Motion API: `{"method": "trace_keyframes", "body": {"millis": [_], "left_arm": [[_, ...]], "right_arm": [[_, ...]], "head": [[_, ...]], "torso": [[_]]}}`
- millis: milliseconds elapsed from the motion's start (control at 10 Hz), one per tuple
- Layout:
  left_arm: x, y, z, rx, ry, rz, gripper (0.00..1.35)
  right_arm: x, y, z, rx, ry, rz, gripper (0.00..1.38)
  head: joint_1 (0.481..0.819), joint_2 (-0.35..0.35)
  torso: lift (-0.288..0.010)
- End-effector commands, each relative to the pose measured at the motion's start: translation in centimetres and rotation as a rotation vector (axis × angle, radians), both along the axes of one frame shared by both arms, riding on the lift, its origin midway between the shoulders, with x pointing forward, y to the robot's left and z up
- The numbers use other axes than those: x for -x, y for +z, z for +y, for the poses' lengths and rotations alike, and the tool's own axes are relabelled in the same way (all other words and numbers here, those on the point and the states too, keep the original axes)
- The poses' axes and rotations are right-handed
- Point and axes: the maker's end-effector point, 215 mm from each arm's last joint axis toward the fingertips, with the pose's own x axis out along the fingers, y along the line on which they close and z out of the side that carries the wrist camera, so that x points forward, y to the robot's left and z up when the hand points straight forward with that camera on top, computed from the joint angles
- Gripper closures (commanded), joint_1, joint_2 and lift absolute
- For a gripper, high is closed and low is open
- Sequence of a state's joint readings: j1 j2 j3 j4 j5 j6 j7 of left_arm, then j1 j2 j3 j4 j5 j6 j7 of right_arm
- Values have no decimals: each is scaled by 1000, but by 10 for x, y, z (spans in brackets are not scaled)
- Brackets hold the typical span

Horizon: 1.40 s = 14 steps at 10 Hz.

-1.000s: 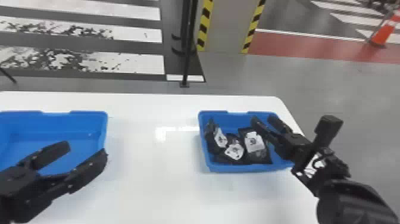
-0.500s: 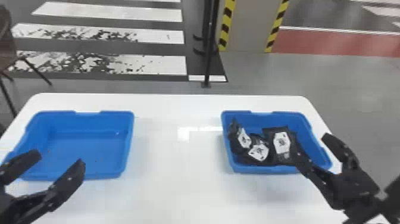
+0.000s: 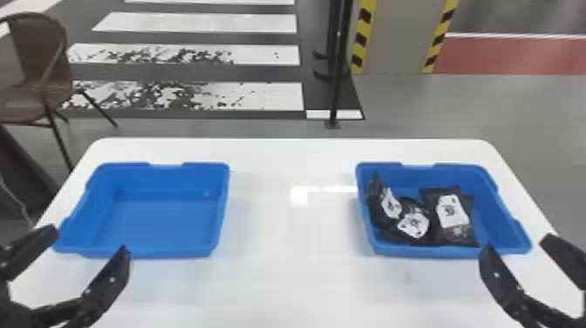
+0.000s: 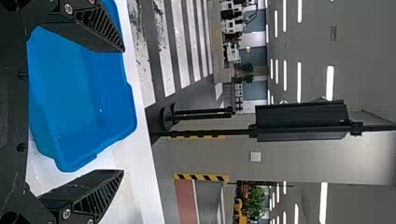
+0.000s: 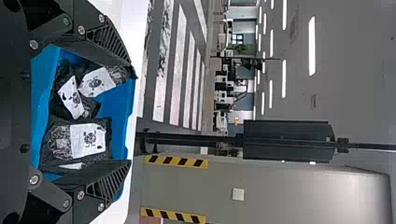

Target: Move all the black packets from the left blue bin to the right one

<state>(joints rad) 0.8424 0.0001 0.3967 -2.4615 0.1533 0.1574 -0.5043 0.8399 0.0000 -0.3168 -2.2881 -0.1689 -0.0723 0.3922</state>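
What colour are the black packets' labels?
White with dark print, clearest in the right wrist view, on the black plastic packet.

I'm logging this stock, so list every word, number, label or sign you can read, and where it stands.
No text can be read.
White labels on the black packets in the right blue bin: marks too small to read.
Left blue bin: no print visible.
Yellow-and-black stripes: only a pattern.
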Motion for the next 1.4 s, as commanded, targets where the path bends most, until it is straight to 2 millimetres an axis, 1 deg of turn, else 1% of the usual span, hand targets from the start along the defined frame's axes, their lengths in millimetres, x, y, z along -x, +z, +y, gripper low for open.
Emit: {"method": "trace_keyframes", "body": {"millis": [0, 100, 200, 400, 800, 1000, 1300], "left_arm": [[1, -7, 2, -8, 7, 7, 121], [0, -11, 4, -2, 12, 10, 122], [-1, -11, 2, 0, 10, 10, 122], [-5, -13, -6, 26, -1, 18, 122], [-14, -11, -8, 26, -2, 15, 122], [-13, -18, -7, 29, 2, 37, 122], [-13, -26, -8, 35, 4, 61, 122]], "right_arm": [[5, 8, 7, 0, 12, -8, 303], [3, 5, 8, -8, 13, -7, 302], [-1, 7, 12, -17, 19, -17, 302], [-6, 9, 16, -43, 25, -29, 303], [-9, 8, 15, -57, 22, -34, 305], [-10, 3, 14, -64, 22, -29, 306], [-10, 3, 14, -74, 25, -28, 308]], "head": [[695, -10], [695, -3], [695, 9], [695, 15], [695, 5], [695, 5], [695, 5]], "torso": [[-140], [-140], [-140], [-140], [-140], [-140], [-140]]}}
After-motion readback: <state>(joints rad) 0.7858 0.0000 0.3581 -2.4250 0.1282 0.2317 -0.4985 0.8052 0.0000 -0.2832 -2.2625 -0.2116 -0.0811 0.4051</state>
